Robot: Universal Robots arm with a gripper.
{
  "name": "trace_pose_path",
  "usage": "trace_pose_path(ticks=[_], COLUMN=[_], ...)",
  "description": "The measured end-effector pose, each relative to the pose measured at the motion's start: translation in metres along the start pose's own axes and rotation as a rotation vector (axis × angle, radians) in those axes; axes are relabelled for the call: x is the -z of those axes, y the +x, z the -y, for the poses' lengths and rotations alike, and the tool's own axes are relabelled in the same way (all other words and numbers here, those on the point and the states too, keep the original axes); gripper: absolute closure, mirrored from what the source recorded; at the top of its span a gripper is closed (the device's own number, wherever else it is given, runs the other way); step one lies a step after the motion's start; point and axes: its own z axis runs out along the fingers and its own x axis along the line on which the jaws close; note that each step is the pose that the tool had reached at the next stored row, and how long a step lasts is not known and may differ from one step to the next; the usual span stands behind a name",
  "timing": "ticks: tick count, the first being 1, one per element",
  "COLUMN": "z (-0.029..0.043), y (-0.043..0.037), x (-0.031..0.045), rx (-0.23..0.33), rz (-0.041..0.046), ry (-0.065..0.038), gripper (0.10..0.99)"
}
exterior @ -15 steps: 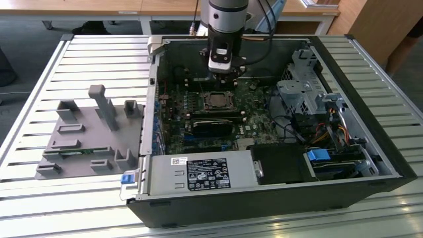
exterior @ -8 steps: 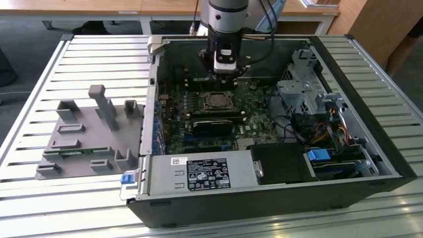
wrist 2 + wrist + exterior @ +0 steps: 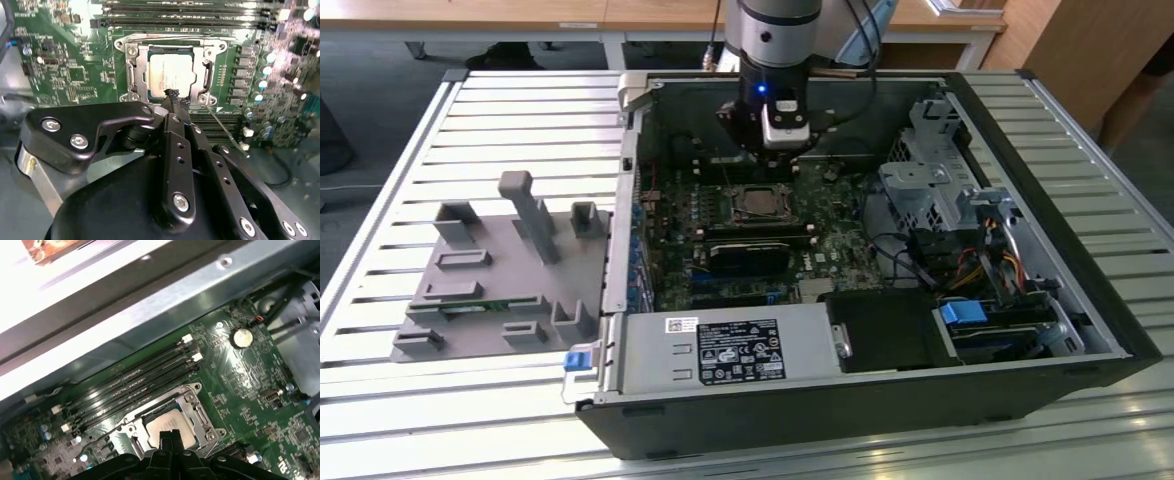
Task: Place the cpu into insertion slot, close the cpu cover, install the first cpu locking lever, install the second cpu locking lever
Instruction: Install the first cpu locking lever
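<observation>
In the exterior view my arm hangs over the open computer case (image 3: pixel 854 425), cut off above the wrist by the frame. My tool (image 3: pixel 781 142) sits just at twelve o'clock of the insertion slot (image 3: pixel 761 203), its tips lost against the dark board. A white label (image 3: pixel 727 350) on the power supply at the case's six o'clock carries print too small to read. The case lies on a slatted metal tabletop (image 3: pixel 400 160), with a grey moulded fixture (image 3: pixel 494 270) at its nine o'clock and wooden desks (image 3: pixel 520 15) beyond. In the second wrist view my fingertips (image 3: pixel 172 96) are pressed together, gripping nothing, just over the socket's edge. The cpu (image 3: pixel 170 75) lies seated, its print faint and unreadable, with the cpu cover (image 3: pixel 134 70) flat around it. A thin locking lever (image 3: pixel 225 127) slants free from one corner. In the first wrist view my tool's body hides part of the cpu (image 3: pixel 167 426), near the memory slots (image 3: pixel 130 385).
</observation>
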Motion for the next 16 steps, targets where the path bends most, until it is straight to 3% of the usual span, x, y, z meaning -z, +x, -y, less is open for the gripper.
trace_pose_path(ticks=[16], z=[0.0], y=[0.0], x=[-0.0005], rx=[0.29], rz=[-0.0072], ry=[0.0], gripper=[0.98])
